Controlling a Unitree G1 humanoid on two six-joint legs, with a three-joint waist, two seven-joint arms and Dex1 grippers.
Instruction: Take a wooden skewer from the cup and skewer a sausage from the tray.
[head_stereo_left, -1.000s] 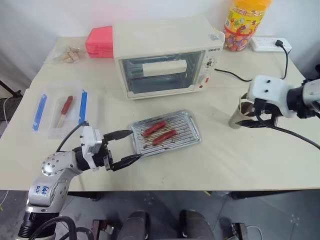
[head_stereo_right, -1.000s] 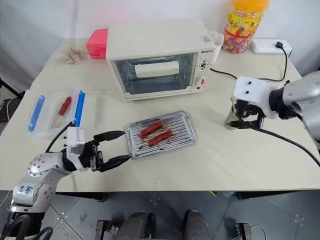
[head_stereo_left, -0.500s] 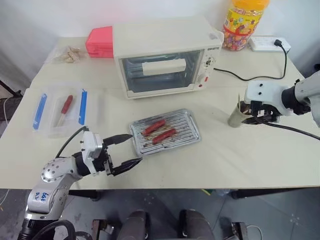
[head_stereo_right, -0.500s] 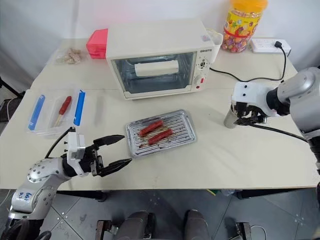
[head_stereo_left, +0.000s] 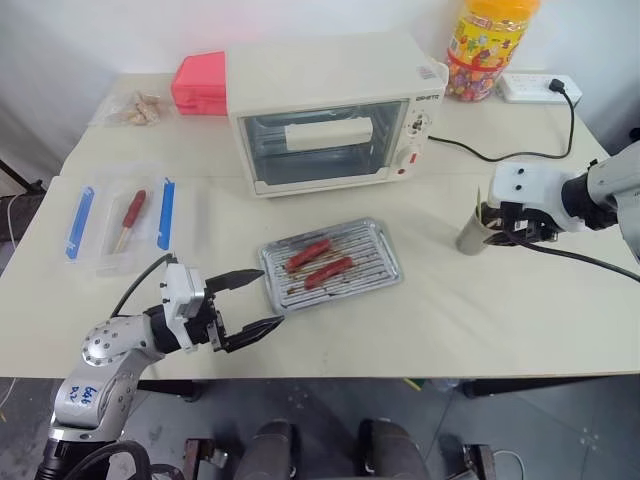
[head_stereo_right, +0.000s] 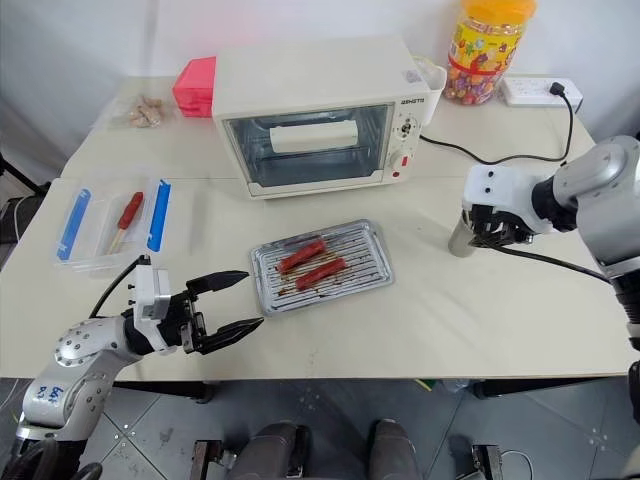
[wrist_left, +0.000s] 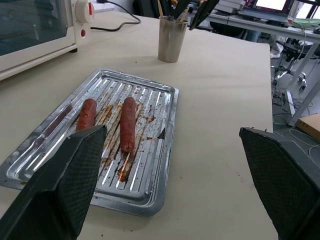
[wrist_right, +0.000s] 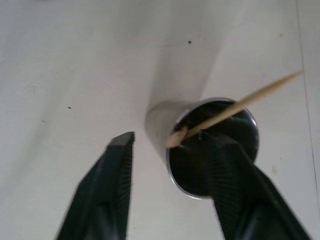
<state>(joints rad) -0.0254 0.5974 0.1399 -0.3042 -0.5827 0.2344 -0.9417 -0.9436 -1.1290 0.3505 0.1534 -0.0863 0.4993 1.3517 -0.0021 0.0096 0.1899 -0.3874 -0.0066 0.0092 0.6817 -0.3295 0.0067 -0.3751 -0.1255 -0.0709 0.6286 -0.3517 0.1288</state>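
Though cluttered, cream table (head_stereo_left: 480, 300) under tray (head_stereo_left: 395, 265)

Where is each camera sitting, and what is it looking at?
Left eye and right eye views: on the head, looking down over the table; both arms show, left gripper near the tray, right gripper at the cup.
Left wrist view: on the left wrist, looking between its spread fingers across the tray and two sausages to the cup.
Right wrist view: on the right wrist, looking down at the cup holding a wooden skewer, its fingers either side of the near rim.
Shared: the cup shows in every view.
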